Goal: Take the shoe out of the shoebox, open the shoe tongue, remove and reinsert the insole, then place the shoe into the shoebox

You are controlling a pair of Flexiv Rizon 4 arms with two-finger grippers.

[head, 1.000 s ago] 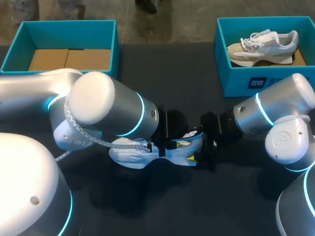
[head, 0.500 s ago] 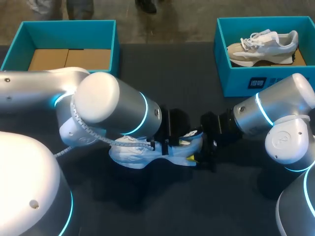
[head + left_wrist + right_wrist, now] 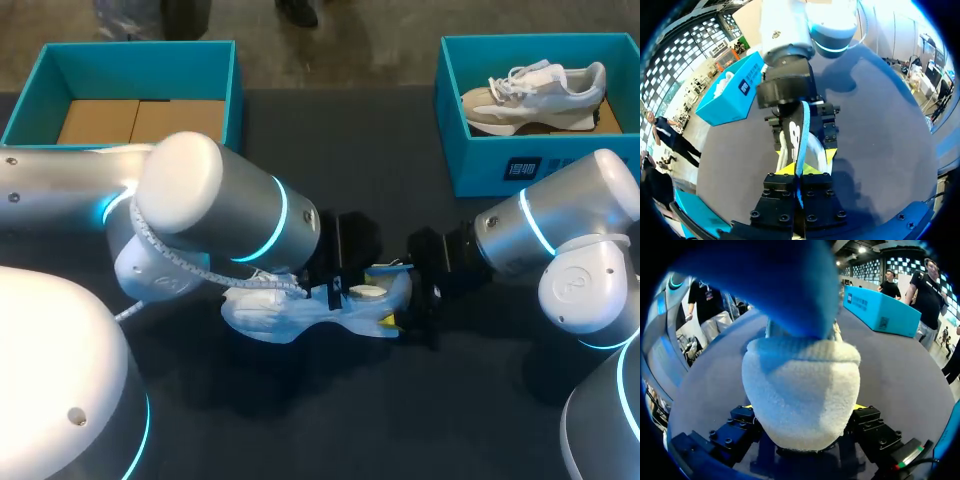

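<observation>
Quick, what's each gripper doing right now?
Left gripper: shut on the light blue sneaker's thin insole.
Right gripper: shut on that sneaker's fleecy white heel.

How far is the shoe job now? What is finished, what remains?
Done: the light blue sneaker with white fleecy lining lies outside the boxes on the dark table. In hand: the right end effector clamps its heel; the left end effector pinches a thin blue part, the insole. Remaining: the insole is only partly out, so the insole work and boxing in the shoeless teal shoebox seem to remain.
</observation>
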